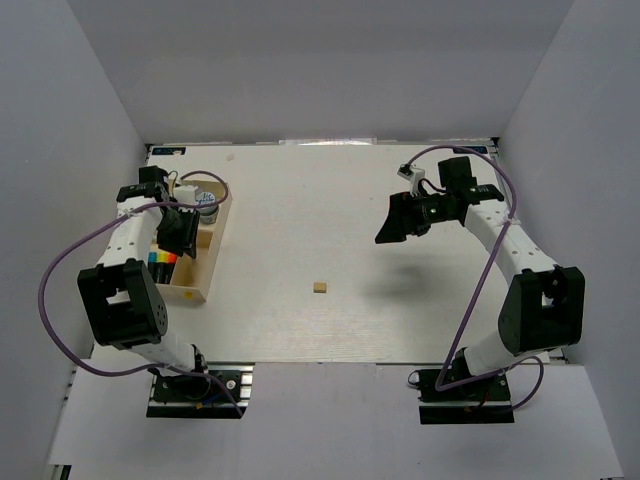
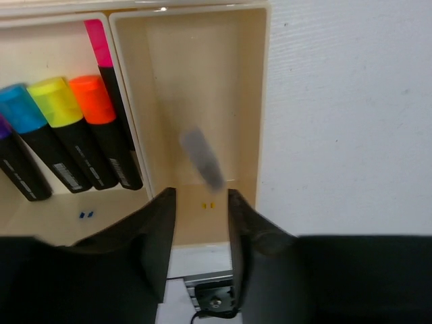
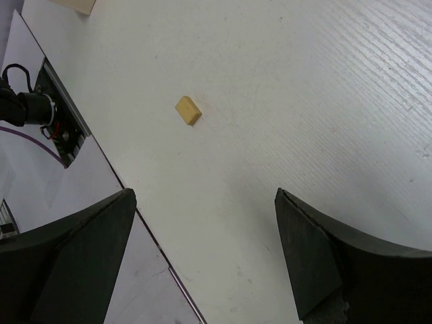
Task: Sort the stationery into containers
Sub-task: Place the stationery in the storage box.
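The light-wood tray (image 1: 188, 294) lies at the table's left side. My left gripper (image 1: 180, 232) hangs over it, open and empty. In the left wrist view, the gripper (image 2: 201, 196) is above the tray's (image 2: 264, 101) right-hand compartment, where a blurred grey eraser (image 2: 202, 159) shows below the jaws. Blue (image 2: 27, 125), yellow (image 2: 59, 111) and orange (image 2: 98, 111) highlighters lie in the neighbouring compartment, with a purple cap (image 2: 3, 128) at the frame edge. A tan eraser (image 1: 320, 288) (image 3: 188, 110) lies mid-table. My right gripper (image 1: 396, 226) (image 3: 206, 199) is open and empty, raised above the table.
A pink-capped marker (image 2: 98, 42) lies along the compartment wall. A blue-and-white roll (image 1: 207, 200) sits at the tray's far end. The table's near edge (image 3: 101, 162) runs just left of the right gripper's view, with the left arm's base beyond it.
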You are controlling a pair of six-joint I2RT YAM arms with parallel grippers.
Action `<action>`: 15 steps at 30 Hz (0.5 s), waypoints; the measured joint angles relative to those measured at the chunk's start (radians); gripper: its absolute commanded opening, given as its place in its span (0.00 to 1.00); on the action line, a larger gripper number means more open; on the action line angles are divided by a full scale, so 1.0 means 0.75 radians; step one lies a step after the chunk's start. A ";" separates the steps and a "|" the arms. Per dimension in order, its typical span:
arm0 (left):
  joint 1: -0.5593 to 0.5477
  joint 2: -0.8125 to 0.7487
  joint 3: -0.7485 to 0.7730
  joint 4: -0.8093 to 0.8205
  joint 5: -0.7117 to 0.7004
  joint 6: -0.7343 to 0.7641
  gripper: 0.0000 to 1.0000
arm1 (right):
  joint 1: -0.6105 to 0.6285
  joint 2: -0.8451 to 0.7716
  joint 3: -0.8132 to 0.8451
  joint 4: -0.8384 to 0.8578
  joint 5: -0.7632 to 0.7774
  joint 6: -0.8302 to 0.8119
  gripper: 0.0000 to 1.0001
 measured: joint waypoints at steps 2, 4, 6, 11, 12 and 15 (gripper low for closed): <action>0.000 0.002 0.000 0.001 -0.002 0.003 0.56 | 0.000 0.001 0.000 -0.001 0.000 0.000 0.89; 0.000 0.002 0.000 0.001 -0.003 0.005 0.59 | 0.000 0.001 0.000 -0.002 -0.001 0.000 0.89; 0.000 0.004 0.000 0.000 -0.002 0.007 0.60 | 0.000 0.001 0.000 -0.004 -0.001 0.000 0.89; -0.003 0.005 0.017 -0.021 0.077 0.027 0.57 | 0.000 0.002 0.000 -0.005 0.001 0.000 0.88; -0.008 0.000 0.032 -0.017 0.113 0.034 0.57 | 0.000 0.002 0.000 -0.005 0.001 0.001 0.88; -0.049 -0.020 0.100 -0.009 0.275 0.046 0.56 | 0.000 0.002 0.000 -0.005 0.003 0.001 0.88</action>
